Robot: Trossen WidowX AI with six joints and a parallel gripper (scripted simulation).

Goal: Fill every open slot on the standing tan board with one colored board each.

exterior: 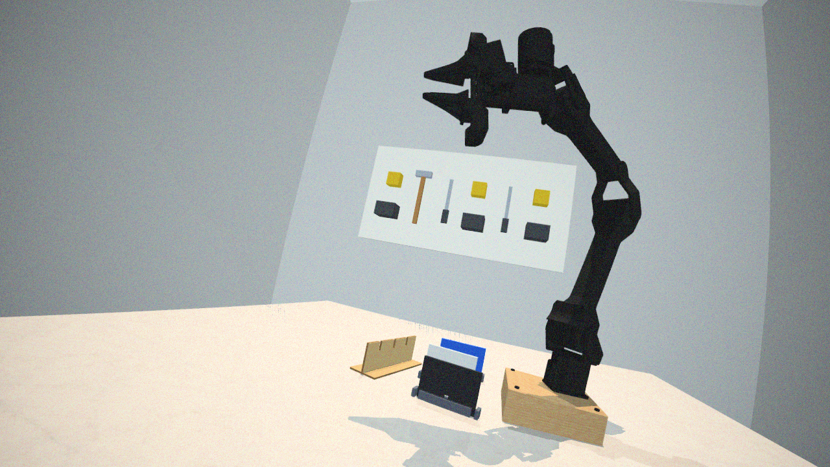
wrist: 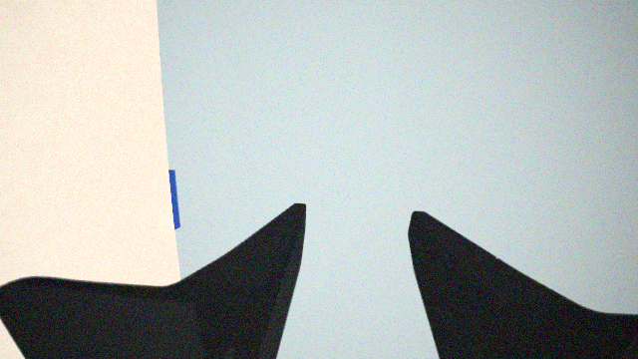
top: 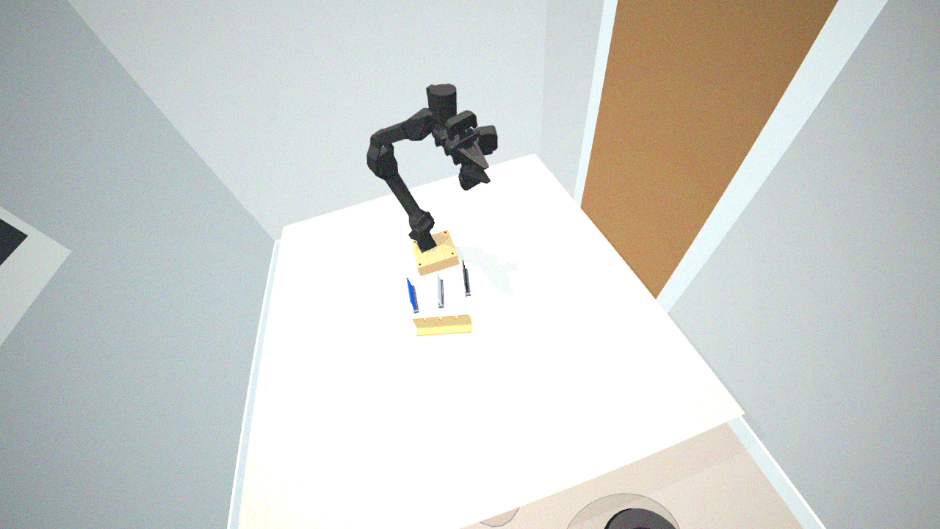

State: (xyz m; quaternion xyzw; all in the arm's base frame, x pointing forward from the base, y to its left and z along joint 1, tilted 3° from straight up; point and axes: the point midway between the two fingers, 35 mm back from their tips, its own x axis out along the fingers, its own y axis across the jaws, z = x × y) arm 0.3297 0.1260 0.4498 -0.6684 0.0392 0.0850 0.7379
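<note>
The tan board (top: 433, 323) (exterior: 388, 355) stands on its flat base, with three empty slots in its top edge. A blue board (top: 411, 294) (exterior: 464, 347), a white board (top: 439, 291) (exterior: 451, 356) and a black board (top: 465, 276) (exterior: 449, 380) stand upright, each in its own holder, between the tan board and the arm's base. In the exterior view the black board hides much of the other two. My gripper (top: 487, 172) (exterior: 424, 85) (wrist: 358, 218) is open and empty, high above the table and pointing roughly level. The notches of the boards are hidden or too small to tell.
The arm stands on a wooden block (top: 438, 262) (exterior: 551, 415) behind the holders. A panel with tools (exterior: 371, 226) hangs on the wall. In the wrist view a small blue strip (wrist: 174, 199) shows at the table's edge; I cannot tell what it is.
</note>
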